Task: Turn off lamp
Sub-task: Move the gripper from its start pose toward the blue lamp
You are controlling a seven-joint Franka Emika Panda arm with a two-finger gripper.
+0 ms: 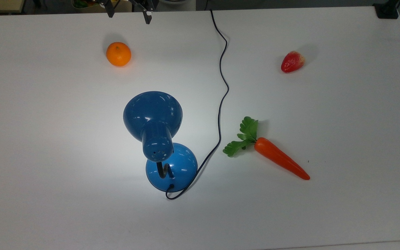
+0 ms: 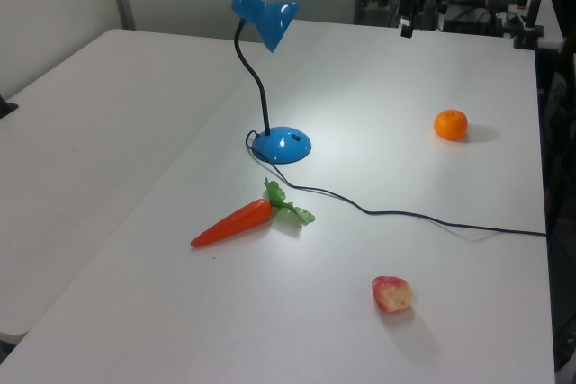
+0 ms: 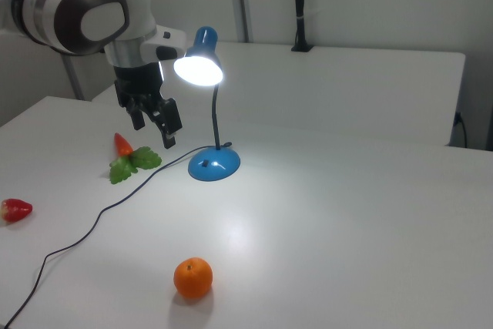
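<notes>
Arm: we've got the white Panda coming in from the right view's upper left, wrist pointing down, gripper (image 3: 153, 131) hanging in the air above the table, touching nothing.

Gripper: fingers spread apart with nothing between them; in the top view the two black tips (image 1: 128, 14) poke in at the top edge, near the orange.

Lamp: the blue lamp (image 1: 160, 139) stands upright around the middle of the table (image 1: 47, 156), round base flat on the surface, black gooseneck rising to the bell shade. It's lit.

Right view extra: here we see the bulb glowing inside the shade (image 3: 198, 67), facing the camera, plus a bright patch on the tabletop.

Top view extra: we see the shade's back with its vent holes and the cord (image 1: 221, 86) snaking from the base up to the table's far edge.

Left view extra: the cord runs off toward the left view's right edge, and the gripper (image 2: 407, 20) sits far back over the table's far end.

Table stuff: orange (image 1: 118, 54), strawberry (image 1: 292, 61), and carrot (image 1: 280, 158) with green leaves, all apart from the lamp.

Room: white table, pale walls, cluttered equipment beyond the far end in the left view.
</notes>
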